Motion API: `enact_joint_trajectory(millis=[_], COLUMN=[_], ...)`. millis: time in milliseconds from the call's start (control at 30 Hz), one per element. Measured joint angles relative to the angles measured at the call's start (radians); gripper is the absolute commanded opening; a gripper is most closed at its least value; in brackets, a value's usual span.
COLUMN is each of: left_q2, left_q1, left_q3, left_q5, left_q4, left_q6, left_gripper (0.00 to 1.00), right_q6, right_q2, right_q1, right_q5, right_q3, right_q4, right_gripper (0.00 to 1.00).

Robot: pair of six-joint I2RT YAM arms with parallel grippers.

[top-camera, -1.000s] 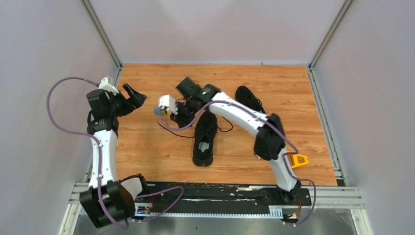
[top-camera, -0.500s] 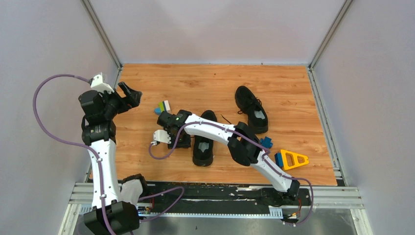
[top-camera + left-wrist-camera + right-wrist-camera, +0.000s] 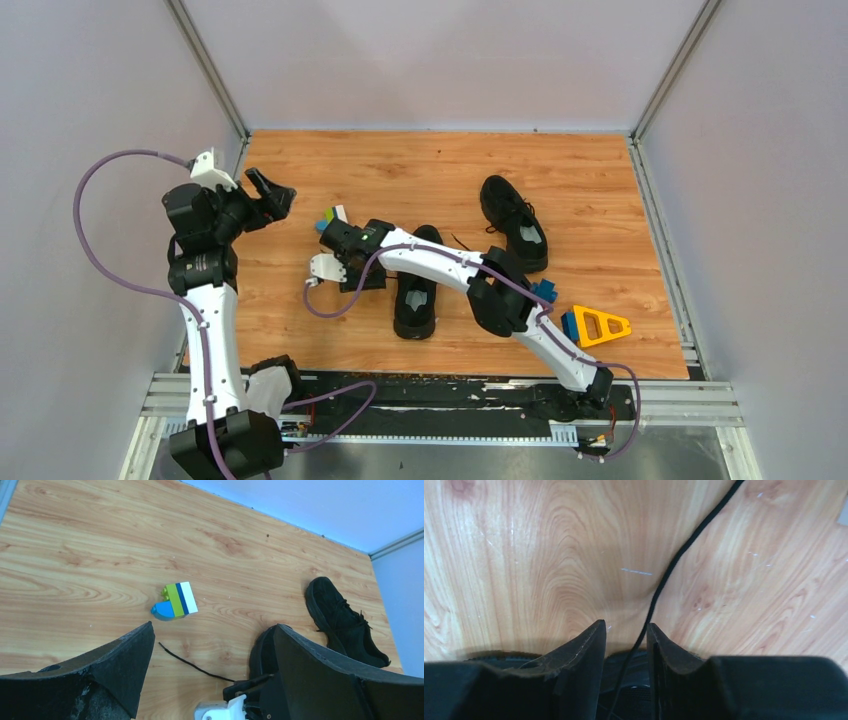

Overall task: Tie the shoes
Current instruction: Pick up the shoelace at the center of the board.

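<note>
Two black shoes lie on the wooden table: the near shoe [image 3: 418, 290] in the middle and the far shoe [image 3: 515, 222] at the back right. My right gripper [image 3: 367, 278] is low beside the near shoe's left side. In the right wrist view its jaws [image 3: 624, 627] stand a little apart, open, and a thin black lace [image 3: 664, 580] runs loose through the gap from the shoe [image 3: 624, 680] below. My left gripper [image 3: 268, 192] hangs wide open at the far left, holding nothing. The left wrist view shows that lace's end [image 3: 190, 662] on the wood between its fingers.
A small green, blue and white block stack [image 3: 330, 217] sits just beyond my right wrist. A blue block [image 3: 545, 290] and a yellow triangle piece [image 3: 600, 325] lie at the right, next to my right arm's elbow. Grey walls close in the table.
My right arm has come down lower beside the near shoe's left side, and its jaws have parted slightly. The left arm rose a little.
</note>
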Motion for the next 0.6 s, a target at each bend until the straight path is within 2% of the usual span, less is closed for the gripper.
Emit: enact_joint_trajectory(millis=[333, 600], left_q2=[0.022, 0.023], left_q1=[-0.005, -0.005], left_q3=[-0.003, -0.004], left_q5=[0.037, 0.044], left_q4=[0.014, 0.014], left_q6=[-0.024, -0.027], left_gripper=[0.94, 0.92], right_q6=[-0.021, -0.023], right_q2=[0.000, 0.000], right_q1=[-0.008, -0.027], right_q5=[0.019, 0.045], right_q3=[0.020, -0.021], right_q4=[0.053, 0.050], right_gripper=[0.35, 0.27])
